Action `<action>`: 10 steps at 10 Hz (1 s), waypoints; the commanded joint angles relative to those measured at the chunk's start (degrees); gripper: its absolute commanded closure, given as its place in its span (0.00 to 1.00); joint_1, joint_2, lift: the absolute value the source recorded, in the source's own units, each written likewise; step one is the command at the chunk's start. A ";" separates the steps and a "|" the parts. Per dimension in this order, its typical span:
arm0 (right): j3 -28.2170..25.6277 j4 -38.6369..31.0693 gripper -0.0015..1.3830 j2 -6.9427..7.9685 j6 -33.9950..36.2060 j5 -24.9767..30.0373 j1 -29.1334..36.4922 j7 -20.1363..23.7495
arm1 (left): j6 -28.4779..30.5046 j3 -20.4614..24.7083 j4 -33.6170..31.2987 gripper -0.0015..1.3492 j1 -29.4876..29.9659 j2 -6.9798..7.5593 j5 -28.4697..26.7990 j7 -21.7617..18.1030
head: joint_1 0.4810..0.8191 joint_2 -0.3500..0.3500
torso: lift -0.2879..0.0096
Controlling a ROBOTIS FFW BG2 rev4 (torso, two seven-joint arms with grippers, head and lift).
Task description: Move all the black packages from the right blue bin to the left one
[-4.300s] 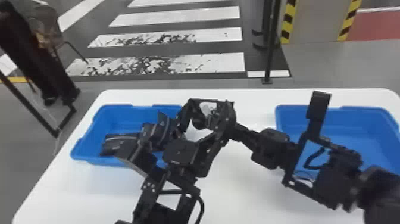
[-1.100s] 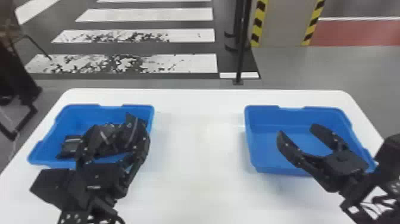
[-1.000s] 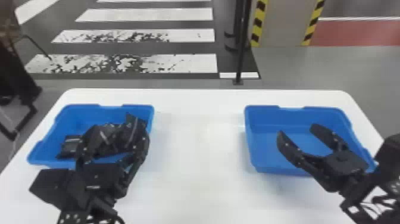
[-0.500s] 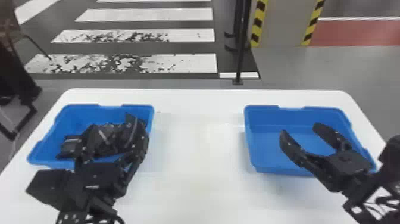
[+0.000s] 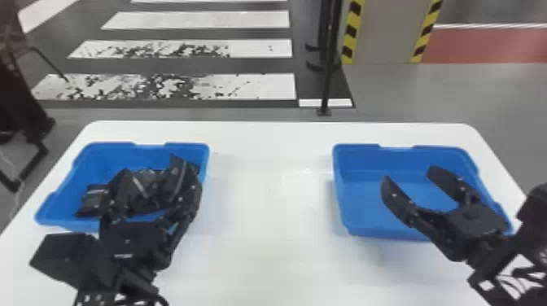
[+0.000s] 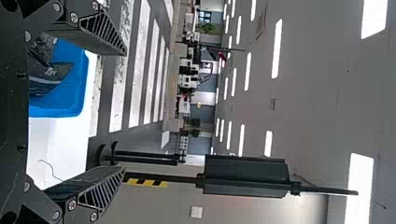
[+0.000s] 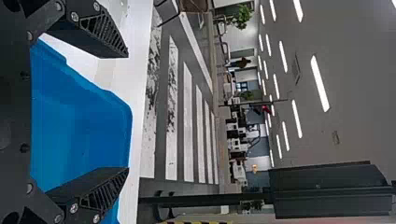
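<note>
"Above the table [image 5: 268,252], what's new for us?"

"Our left gripper [image 6: 124,110] and right gripper [image 5: 409,174] no longer crowd together mid-table. The left one sits at the left bin [image 5: 108,147], the other over the right bin [image 5: 366,199], both spread open, gripping nothing."

"And the black packages [image 5: 93,199]?"

"All we see lie in the left bin, so we judge the move done, bar backing away."

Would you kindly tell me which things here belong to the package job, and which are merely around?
For the job: black packages, right blue bin, left blue bin, left gripper, right gripper.
Merely around: black post, white floor stripes, green plant.
</note>
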 commanded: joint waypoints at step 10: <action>0.00 0.14 0.14 -0.09 -2.10 0.11 -0.13 0.00 | -0.59 -0.89 0.00 0.15 -0.50 0.28 0.87 0.00 | 0.63 0.53 | 0.36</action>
